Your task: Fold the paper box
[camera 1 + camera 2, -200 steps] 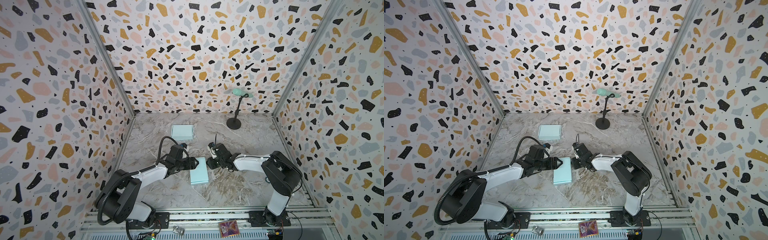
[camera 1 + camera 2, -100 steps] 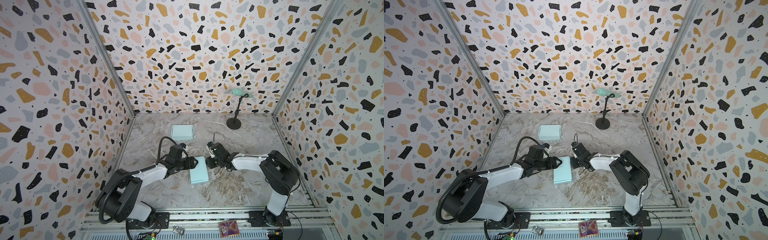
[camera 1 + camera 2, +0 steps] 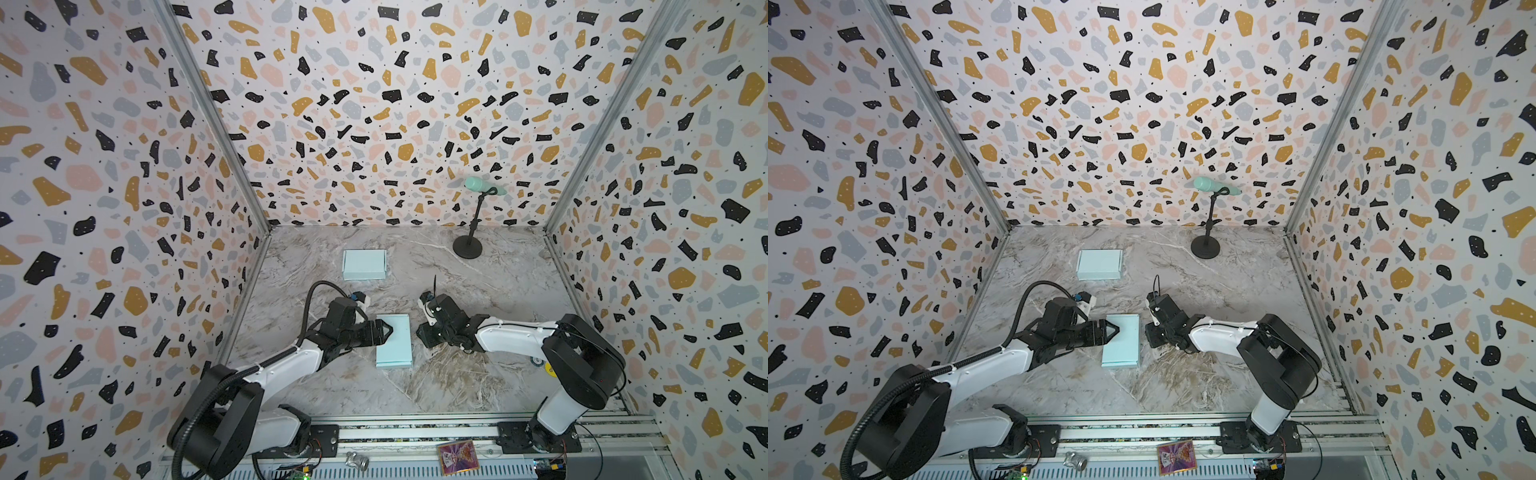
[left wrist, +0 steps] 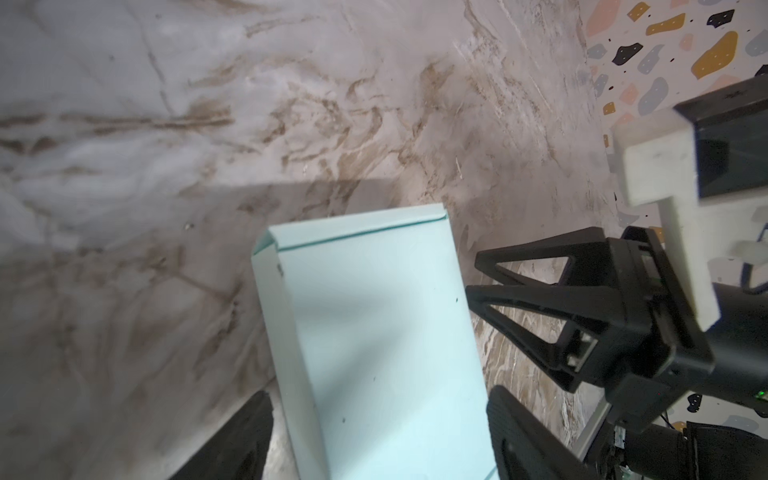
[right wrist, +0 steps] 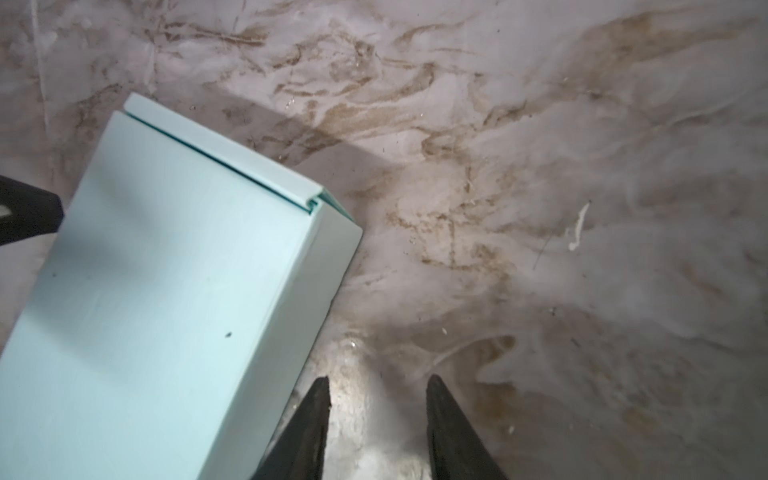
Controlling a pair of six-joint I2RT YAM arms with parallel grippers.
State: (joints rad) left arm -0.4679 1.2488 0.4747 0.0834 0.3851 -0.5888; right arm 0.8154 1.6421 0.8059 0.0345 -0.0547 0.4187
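Note:
The light-blue paper box (image 3: 395, 343) (image 3: 1121, 343) lies flat and closed mid-table, its lid seam (image 4: 357, 235) showing at one end. My left gripper (image 3: 385, 331) (image 3: 1113, 330) sits at the box's left edge. In the left wrist view the left gripper (image 4: 378, 395) stands open, its fingers (image 4: 237, 436) wide on either side of the box (image 4: 374, 332), with a gap on one side. My right gripper (image 3: 422, 337) (image 3: 1148, 332) (image 5: 378, 379) rests just right of the box (image 5: 166, 291), open, with only bare table between its fingers.
A second closed light-blue box (image 3: 364, 264) (image 3: 1099, 264) lies further back on the left. A black microphone stand (image 3: 468, 249) (image 3: 1205, 249) is at the back right. Patterned walls enclose the marble table (image 3: 478, 395) on three sides.
The left gripper's jaws have widened around the box. The right gripper has edged slightly away from the box's right side. The box has barely shifted.

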